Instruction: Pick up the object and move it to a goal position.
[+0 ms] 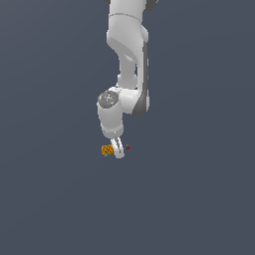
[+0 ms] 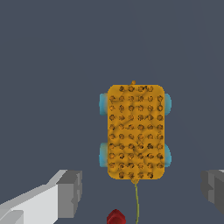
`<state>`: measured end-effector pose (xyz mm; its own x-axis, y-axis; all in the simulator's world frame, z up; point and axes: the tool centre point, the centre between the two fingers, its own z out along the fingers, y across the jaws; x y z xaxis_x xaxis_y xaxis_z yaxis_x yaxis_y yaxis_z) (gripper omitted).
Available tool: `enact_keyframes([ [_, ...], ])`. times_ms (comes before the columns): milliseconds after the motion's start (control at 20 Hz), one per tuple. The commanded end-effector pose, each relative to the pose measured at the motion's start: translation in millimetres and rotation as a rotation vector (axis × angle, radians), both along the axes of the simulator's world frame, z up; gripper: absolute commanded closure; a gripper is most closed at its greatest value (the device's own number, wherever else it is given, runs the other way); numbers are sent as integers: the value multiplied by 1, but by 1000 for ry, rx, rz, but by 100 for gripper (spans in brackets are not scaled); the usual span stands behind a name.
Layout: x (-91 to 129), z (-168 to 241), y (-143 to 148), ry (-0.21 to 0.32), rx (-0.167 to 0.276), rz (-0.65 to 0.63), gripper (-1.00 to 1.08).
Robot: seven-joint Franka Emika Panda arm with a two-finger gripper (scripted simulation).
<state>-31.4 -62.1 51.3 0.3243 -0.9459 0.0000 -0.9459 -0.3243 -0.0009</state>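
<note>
- Here's the object (image 2: 136, 131) in my wrist view: an orange-yellow slab studded with rows of dark dots, teal rounded bits poking out at its four corners like little wheels.
- A thin yellowish cord (image 2: 137, 203) trails off one short end of it.
- In the exterior view the object (image 1: 106, 149) sits on the flat dark grey floor (image 1: 50, 199), a small speckled lump just at nine o'clock of my fingers.
- My gripper (image 2: 142, 190) is spread wide: one grey finger pad (image 2: 70, 192) on one side, the other (image 2: 213, 188) far across, and a broad gap of bare floor between them.
- Nothing is in my grasp; the object lies ahead of the pads, not between them, touching neither.
- From outside, my gripper (image 1: 118, 149) hangs low, close to the floor; I cannot tell if the tips touch it.
- A dark red speck (image 1: 128, 147) lies at three o'clock of my fingers, opposite the object.
- The same red speck (image 2: 116, 217) shows in my wrist view, near the cord's end.
</note>
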Motion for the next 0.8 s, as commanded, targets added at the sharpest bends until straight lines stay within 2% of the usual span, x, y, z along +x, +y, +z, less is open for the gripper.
enact_keyframes([
  [0,-1,-12,0,1,0,-2,-92],
  [450,0,-36,0,1,0,-4,-92],
  [500,0,-36,0,1,0,-4,108],
  [750,0,-36,0,1,0,-4,108],
])
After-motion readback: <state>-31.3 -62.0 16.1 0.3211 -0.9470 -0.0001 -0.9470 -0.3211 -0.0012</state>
